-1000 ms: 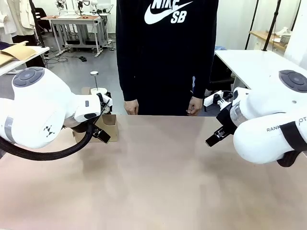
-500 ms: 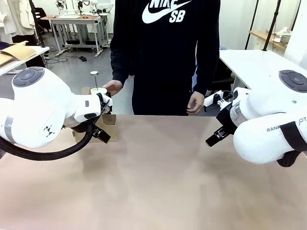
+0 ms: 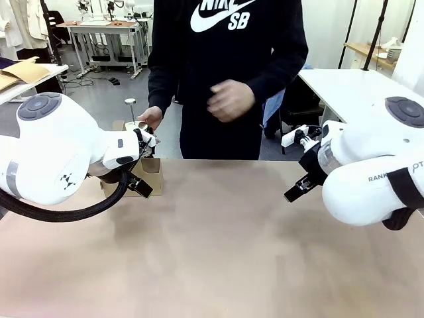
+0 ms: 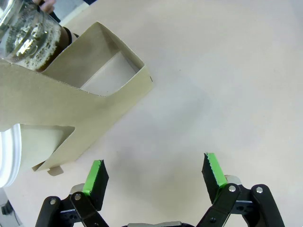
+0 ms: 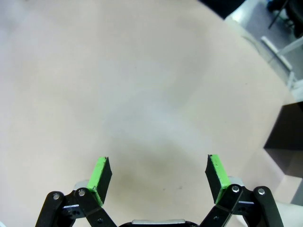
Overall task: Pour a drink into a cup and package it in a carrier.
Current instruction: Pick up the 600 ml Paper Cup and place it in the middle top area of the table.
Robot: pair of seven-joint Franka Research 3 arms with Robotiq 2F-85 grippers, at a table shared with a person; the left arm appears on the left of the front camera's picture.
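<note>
The job is only getting started. The carrier (image 4: 57,104) is standing on the table (image 3: 218,232) with the slot that shows sitting bare. The drink (image 4: 45,45) is waiting in its glass carafe (image 4: 28,33) just behind the carrier, and a person's hand (image 3: 151,118) is hovering at the carafe's top. A white rim (image 4: 7,156) is showing beside the carrier, but it is too cropped to tell whether it is the cup. So pouring, lidding and loading are all, by my reckoning, waiting to be done.

The left gripper (image 4: 154,170) is hanging just in front of the carrier with its jaws spread wide and holding nothing. The right gripper (image 5: 158,172) is hanging well away from the carrier over bare table, equally wide and holding nothing.

The table is showing a plain tan top. Beyond the carrier, a grey floor with cables is running back to other worktables.
</note>
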